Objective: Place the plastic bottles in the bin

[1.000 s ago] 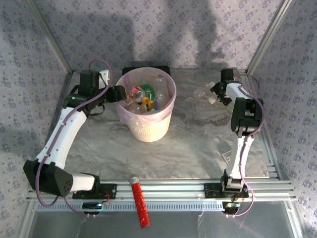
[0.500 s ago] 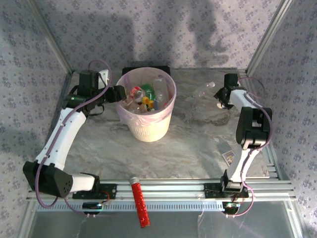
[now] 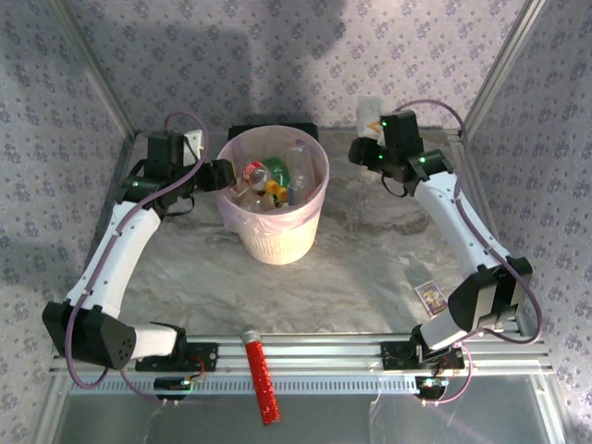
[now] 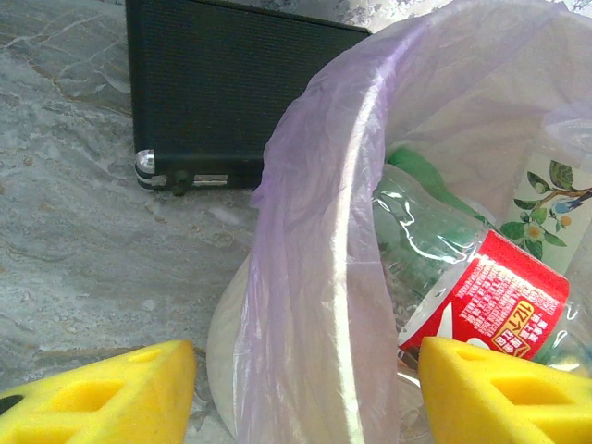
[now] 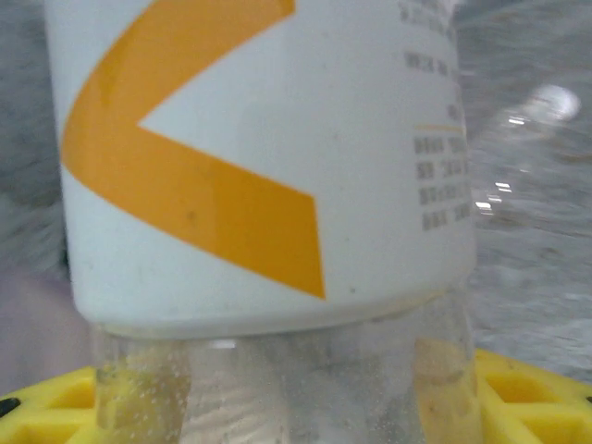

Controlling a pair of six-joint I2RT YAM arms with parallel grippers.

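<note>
The right gripper (image 5: 287, 412) was closed on a clear bottle (image 3: 369, 113), held aloft to the right of the bin (image 3: 277, 242) and not yet over its mouth, while the left gripper (image 3: 224, 174) was part open astride the bin's rim. The pads bore on smooth clear wall beside the label, so the bottle could slip or pivot and fall onto the table (image 3: 370, 250). With the bin already holding many bottles (image 3: 277, 176), a release near the rim could bounce out.
</note>
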